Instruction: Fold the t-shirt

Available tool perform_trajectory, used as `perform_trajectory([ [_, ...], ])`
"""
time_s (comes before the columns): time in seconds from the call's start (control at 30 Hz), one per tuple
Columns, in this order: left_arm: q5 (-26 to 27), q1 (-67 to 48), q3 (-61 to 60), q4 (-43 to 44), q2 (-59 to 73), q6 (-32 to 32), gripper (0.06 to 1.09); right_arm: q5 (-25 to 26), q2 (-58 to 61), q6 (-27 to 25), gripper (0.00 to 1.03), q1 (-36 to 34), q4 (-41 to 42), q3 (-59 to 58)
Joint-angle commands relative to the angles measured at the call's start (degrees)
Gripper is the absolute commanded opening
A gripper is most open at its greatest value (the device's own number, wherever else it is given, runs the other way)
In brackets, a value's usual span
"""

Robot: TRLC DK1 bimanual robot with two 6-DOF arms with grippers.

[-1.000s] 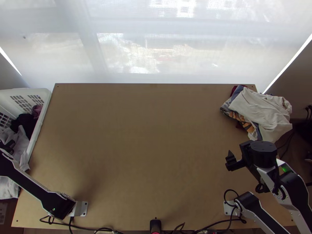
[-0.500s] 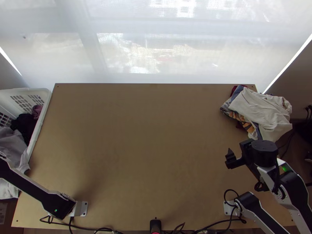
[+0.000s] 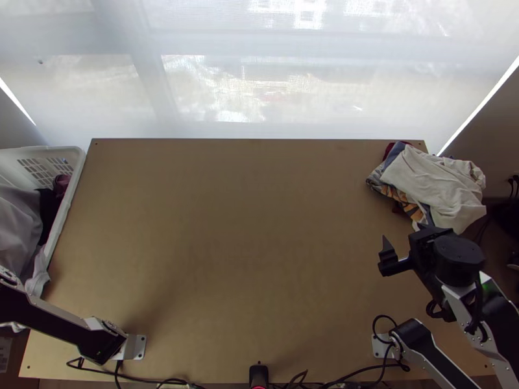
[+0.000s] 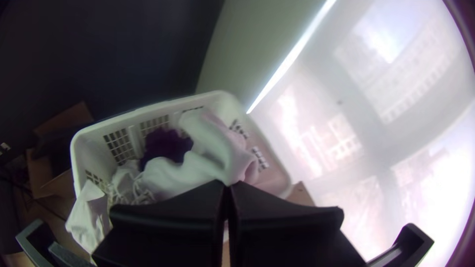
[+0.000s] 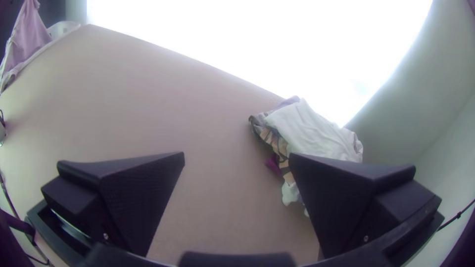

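Grey shirt (image 3: 16,223) hangs pinched in the left gripper (image 4: 226,184) over the basket (image 3: 78,172) at left; best raise it clear before swinging right, lest it snag; right gripper (image 5: 237,154) is open

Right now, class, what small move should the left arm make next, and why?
Probably swing the left gripper toward the middle of the light wooden table: its closed fingers pinch the pale grey cloth, which hangs lifted over the white plastic basket, while the table gives room for spreading it.
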Motion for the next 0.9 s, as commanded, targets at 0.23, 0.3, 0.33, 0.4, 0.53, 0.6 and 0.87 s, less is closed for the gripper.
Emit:
perform_trajectory([
  [0.23, 10.1, -33.1, 2.9, 5.9, -26.0, -7.9, 0.09, 0.1, -9.0, -0.9, 0.98, 1.0, 1.1, -1.5],
  [0.3, 7.4, -42.2, 2.5, 5.7, -26.1, -9.2, 0.09, 0.1, -9.6, -0.9, 0.98, 1.1, 1.1, -1.5],
  [0.33, 6.8, -46.6, 1.8, 5.7, -26.1, -10.3, 0.09, 0.1, -9.8, -0.8, 0.98, 1.1, 1.1, -1.4],
  [0.4, 6.8, -53.3, 0.7, 5.7, -25.9, -12.1, 0.09, 0.1, -9.9, -0.7, 0.98, 1.2, 1.1, -1.0],
  [0.53, 7.3, -63.0, 0.4, 6.1, -24.2, -13.0, 0.09, 0.1, -10.0, -0.7, 0.98, 1.1, 2.3, -0.1],
  [0.6, 7.2, -67.9, 0.4, 6.2, -22.2, -13.0, 0.09, 0.1, -10.4, -0.7, 0.98, 1.1, 3.6, -0.2],
  [0.87, 5.0, -90.4, -3.5, 5.0, -15.3, -7.7, 0.09, 0.1, -11.0, -2.8, 0.98, -1.0, 6.3, -1.3],
])
